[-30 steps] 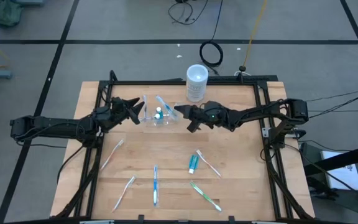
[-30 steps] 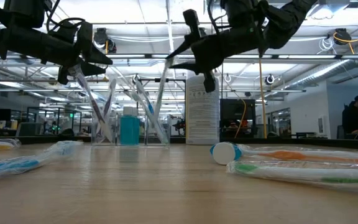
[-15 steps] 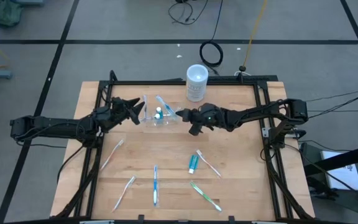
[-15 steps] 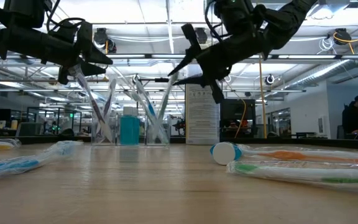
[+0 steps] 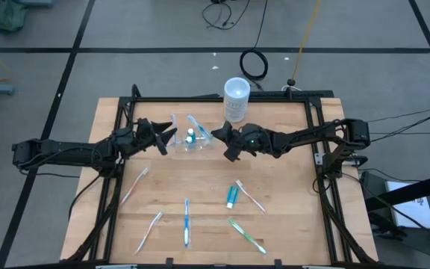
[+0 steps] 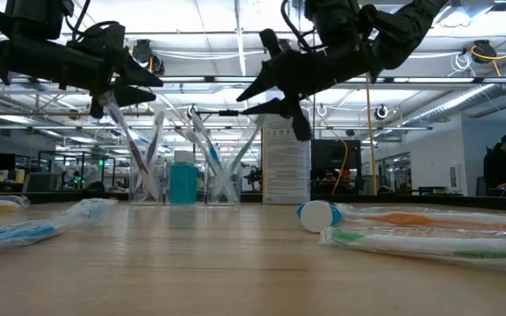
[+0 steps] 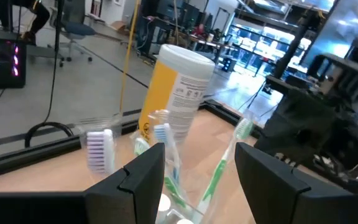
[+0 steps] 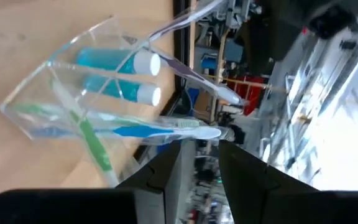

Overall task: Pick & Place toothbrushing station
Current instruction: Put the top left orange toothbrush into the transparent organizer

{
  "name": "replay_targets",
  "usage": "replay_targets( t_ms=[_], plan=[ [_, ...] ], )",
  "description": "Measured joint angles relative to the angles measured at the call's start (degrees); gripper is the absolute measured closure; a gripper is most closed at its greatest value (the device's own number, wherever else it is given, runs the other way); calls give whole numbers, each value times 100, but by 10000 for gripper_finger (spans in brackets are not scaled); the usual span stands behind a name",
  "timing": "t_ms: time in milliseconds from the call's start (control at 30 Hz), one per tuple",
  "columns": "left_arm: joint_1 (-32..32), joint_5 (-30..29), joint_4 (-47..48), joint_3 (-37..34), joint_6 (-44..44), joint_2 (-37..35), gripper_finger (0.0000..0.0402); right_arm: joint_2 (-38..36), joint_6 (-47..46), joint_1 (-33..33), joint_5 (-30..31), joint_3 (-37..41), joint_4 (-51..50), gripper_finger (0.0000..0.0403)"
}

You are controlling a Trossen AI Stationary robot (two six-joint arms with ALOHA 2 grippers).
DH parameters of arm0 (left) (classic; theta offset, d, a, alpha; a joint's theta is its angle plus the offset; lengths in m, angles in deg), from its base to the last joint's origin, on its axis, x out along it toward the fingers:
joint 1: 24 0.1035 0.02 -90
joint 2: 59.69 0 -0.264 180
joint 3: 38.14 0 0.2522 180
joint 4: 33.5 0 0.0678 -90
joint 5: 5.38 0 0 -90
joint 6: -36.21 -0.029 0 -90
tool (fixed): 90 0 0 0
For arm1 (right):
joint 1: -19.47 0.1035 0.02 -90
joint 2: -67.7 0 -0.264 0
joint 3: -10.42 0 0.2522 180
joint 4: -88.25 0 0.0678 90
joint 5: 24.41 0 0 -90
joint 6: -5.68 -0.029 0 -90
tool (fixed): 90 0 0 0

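Jaws apart on both grippers; toothbrushing station (image 5: 188, 137) walls barely discernible.

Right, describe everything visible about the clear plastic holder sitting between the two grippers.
The clear holder is a see-through plastic container with glinting walls, standing upright on the wooden table near its far edge, beside the white cylindrical container. It holds several toothbrushes leaning outward and two teal, white-capped tubes. The left gripper and right gripper flank it, both open; neither visibly touches it.

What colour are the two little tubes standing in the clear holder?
Teal blue with white caps; the tubes in the clear holder show best in the right wrist view.
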Motion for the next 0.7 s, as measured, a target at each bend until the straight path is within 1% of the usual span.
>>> replay_targets(
  t_ms=[167,267,333,400,467,500,567,633,700],
  plan=[
    [0,4,-46,-4,-185,-47,199,0,-661,8,3,0,42,302],
    [0,6,-284,-4,-303,-62,199,0,-1191,78,129,0,363,302],
    [0,68,-502,-4,-478,-84,199,0,-1929,143,136,0,612,303],
    [0,242,-671,14,-651,-85,199,0,-2853,200,69,0,795,303],
    [0,526,-868,41,-730,-113,199,0,-3683,230,-288,0,988,303],
    [0,745,-974,85,-726,-122,199,0,-3971,229,-537,0,1060,303],
    [-14,1416,-1097,200,-623,-122,199,-4,-4374,220,-902,0,1061,303],
    [-108,2457,-1240,325,-640,-115,199,1,-4596,219,-1030,0,1014,303],
    [-314,3466,-1633,457,-848,-101,199,4,-4711,217,-1079,0,1019,303]
  ],
)
